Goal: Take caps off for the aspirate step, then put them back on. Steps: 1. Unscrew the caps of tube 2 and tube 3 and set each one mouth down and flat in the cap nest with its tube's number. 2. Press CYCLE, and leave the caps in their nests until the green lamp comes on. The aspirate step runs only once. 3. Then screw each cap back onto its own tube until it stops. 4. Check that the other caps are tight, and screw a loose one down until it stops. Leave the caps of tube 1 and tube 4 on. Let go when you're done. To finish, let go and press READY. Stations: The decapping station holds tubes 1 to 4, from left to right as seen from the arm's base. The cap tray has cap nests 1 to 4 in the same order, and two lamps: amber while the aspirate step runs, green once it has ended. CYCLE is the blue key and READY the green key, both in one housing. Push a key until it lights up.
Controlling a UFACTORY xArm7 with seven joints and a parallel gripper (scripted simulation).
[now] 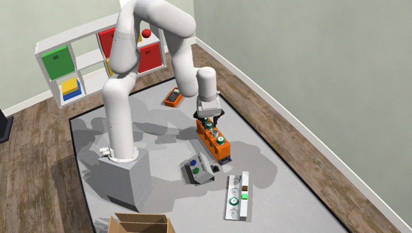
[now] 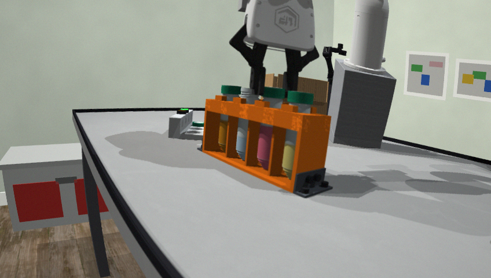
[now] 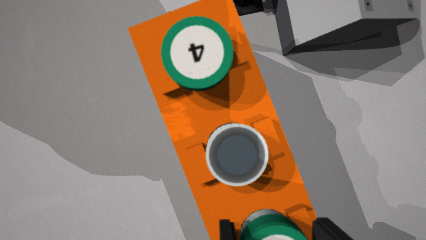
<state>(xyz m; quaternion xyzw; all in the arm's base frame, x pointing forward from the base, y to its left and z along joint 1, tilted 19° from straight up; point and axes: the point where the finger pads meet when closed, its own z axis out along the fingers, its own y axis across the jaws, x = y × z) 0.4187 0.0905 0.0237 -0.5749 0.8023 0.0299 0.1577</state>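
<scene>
The orange decapping station (image 1: 213, 139) holds four tubes. My gripper (image 2: 274, 88) stands straight over tube 2, one finger on each side of its green cap (image 2: 274, 92). The fingers are slightly apart from the cap, so the gripper is open. In the wrist view the fingers flank that cap (image 3: 272, 229) at the bottom edge. Tube 3 (image 3: 237, 155) is open, without a cap. Tube 4's cap (image 3: 197, 52) and tube 1's cap (image 2: 300, 97) are on. One green cap (image 1: 233, 201) lies in the third nest of the cap tray (image 1: 236, 196). The green lamp (image 1: 245, 196) is lit.
The key housing (image 1: 198, 167) with the blue key (image 1: 193, 162) and the green key (image 1: 196, 170) stands between the arm's base and the station. An orange multimeter (image 1: 173, 97) lies at the far side. A cardboard box (image 1: 140, 223) stands at the near edge.
</scene>
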